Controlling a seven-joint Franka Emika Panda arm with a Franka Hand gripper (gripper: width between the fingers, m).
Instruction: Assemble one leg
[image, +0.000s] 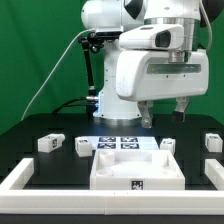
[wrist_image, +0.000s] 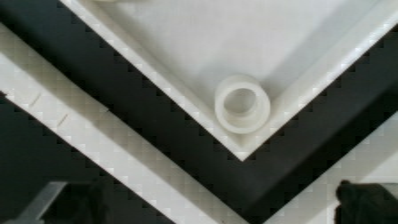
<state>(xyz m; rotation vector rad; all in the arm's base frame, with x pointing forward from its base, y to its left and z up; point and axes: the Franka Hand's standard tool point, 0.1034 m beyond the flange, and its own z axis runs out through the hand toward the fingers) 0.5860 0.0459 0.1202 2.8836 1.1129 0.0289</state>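
Several white legs lie on the black table: two at the exterior view's left (image: 50, 143) (image: 82, 148) and two at its right (image: 168, 146) (image: 212, 142). The large white square panel (image: 110, 170) lies at the front middle. My gripper (image: 165, 114) hangs open and empty by the panel's near corner, well clear of the table. In the wrist view its dark fingertips (wrist_image: 365, 200) stand wide apart around a corner of the panel (wrist_image: 160, 60), which has a round socket (wrist_image: 242, 102). No leg shows in the wrist view.
The marker board (image: 120, 143) lies flat just behind the panel. A low white wall (image: 20, 182) runs round the table's front and sides. The robot's white base (image: 125, 95) stands at the back. A white strip (wrist_image: 54, 110) crosses the wrist view beside the panel.
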